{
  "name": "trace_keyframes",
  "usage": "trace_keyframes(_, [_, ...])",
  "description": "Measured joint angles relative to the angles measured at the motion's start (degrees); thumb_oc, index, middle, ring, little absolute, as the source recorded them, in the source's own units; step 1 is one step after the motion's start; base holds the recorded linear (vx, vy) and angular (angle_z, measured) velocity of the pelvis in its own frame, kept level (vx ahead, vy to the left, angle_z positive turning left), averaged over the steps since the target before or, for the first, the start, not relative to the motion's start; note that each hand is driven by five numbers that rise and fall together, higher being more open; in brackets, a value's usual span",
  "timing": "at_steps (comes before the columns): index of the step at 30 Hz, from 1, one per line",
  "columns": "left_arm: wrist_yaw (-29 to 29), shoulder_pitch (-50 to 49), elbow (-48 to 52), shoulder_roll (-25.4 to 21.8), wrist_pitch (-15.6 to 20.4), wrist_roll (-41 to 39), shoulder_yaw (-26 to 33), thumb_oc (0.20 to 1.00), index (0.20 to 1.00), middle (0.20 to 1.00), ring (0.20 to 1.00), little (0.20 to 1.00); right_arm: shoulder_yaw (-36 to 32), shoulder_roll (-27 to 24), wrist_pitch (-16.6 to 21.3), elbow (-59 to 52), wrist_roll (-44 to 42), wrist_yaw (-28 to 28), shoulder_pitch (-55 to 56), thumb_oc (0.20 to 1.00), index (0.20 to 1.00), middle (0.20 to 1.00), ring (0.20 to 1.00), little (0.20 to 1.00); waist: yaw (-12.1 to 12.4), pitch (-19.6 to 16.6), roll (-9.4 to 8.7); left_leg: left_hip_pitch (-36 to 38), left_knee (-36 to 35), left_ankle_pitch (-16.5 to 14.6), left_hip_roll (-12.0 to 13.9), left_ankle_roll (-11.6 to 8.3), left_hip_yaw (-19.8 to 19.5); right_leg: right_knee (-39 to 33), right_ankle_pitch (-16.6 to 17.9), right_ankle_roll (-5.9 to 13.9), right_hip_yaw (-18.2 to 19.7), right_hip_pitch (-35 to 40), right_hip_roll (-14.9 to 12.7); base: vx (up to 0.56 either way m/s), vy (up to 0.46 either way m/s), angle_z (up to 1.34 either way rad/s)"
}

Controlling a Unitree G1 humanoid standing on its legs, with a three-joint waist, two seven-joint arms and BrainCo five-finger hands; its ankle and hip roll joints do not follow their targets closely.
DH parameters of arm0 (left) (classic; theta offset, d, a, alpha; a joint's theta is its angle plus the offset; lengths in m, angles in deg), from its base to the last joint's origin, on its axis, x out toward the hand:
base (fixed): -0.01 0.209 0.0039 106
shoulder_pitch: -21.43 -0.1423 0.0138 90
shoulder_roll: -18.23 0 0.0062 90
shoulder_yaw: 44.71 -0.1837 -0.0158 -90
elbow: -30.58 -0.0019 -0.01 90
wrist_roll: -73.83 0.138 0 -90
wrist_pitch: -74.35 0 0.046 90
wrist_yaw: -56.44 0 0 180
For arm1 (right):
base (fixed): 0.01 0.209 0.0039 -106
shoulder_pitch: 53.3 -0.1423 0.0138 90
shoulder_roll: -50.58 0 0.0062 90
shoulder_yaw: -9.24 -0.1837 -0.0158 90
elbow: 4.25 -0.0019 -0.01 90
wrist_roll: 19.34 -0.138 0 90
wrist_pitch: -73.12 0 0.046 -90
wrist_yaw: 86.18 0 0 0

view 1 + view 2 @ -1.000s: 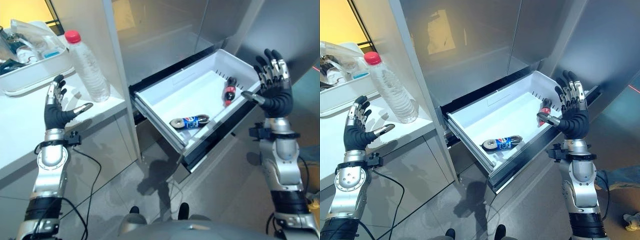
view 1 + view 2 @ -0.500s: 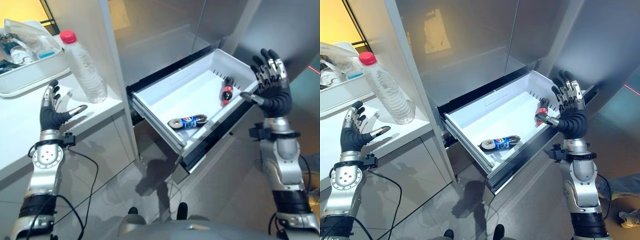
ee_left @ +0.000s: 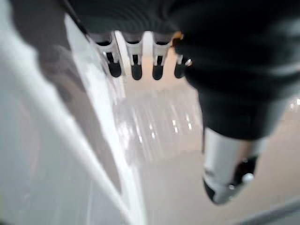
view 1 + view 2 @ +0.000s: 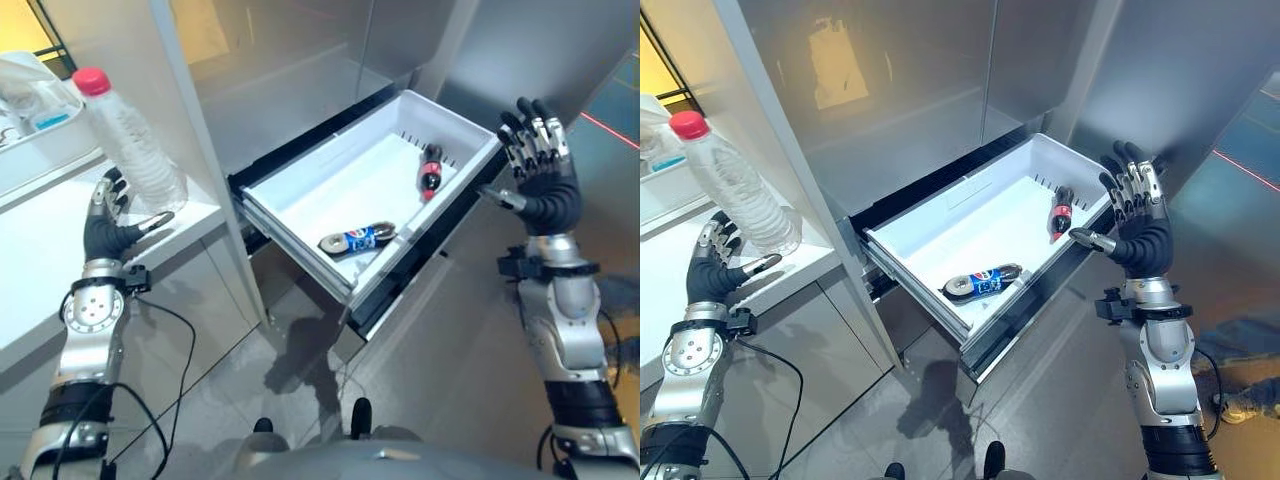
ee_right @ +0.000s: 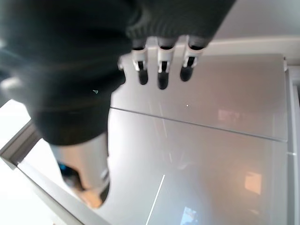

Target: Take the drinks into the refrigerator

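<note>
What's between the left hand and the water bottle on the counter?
Nothing visible. The left hand is open beside the water bottle on the counter, with only a small gap between them. The drawer stands open.

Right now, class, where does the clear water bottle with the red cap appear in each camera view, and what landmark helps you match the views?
Left eye view: water bottle upper left, standing on the white counter.
Right eye view: upper left, on the same counter, just above the left robot hand.
Left wrist view: a clear ribbed body past the fingertips, probably the bottle.
Right wrist view: not seen.
Shared landmark: the open white drawer.
</note>
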Motion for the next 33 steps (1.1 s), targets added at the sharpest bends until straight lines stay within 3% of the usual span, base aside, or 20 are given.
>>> trace_keyframes(16, [0.6, 5.1, -5.0, 0.3, -0.3, -4.5, -1.6, 1.000, 1.000, 1.000, 1.000, 1.000, 0.2, 0.0, -0.1, -2.6, -0.5, 0.9, 0.2, 1.000, 1.000, 1.000, 1.000, 1.000, -0.4, -0.5, -0.75, 1.1, 0.0, -0.2, 0.1, -0.19, 3.0, -0.1, 0.8, -0.15, 3.0, -0.6, 0.7, 0.02, 0.012, -0.09])
trace_keyframes(23, [-0.2, 6.2, -6.9, 1.8, -0.4, -6.3, -2.3, 1.000, 1.000, 1.000, 1.000, 1.000, 2.4, 0.1, -0.1, -2.6, -0.5, 1.3, 1.6, 1.000, 1.000, 1.000, 1.000, 1.000, -2.7, -2.9, -1.95, 1.3, 0.0, -0.2, 0.0, -0.18, 4.2, -0.1, 0.9, 0.14, 4.2, -0.9, 0.8, 0.03, 0.011, -0.10])
trace_keyframes(32, [-1.2, 6.2, -7.4, 3.8, -0.3, -7.4, -2.2, 1.000, 1.000, 1.000, 1.000, 1.000, 2.4, 0.4, -0.1, -3.7, -0.5, 1.2, 4.0, 1.000, 1.000, 1.000, 1.000, 1.000, -2.9, -3.4, -1.60, 1.6, 0.0, -0.2, -0.1, -0.15, 4.9, -0.1, 1.2, 0.21, 4.9, -1.0, 0.8, 0.01, 0.001, -0.03])
trace_keyframes(33, [-1.3, 6.2, -7.6, 3.9, -0.2, -7.4, -2.3, 0.959, 0.959, 0.959, 0.959, 0.959, 2.4, 0.5, -0.1, -3.7, -0.5, 1.2, 4.0, 1.000, 1.000, 1.000, 1.000, 1.000, -2.9, -3.5, -1.50, 1.6, 0.0, -0.2, -0.1, -0.15, 4.9, -0.1, 1.3, 0.18, 5.0, -1.0, 0.8, 0.00, 0.000, 0.00])
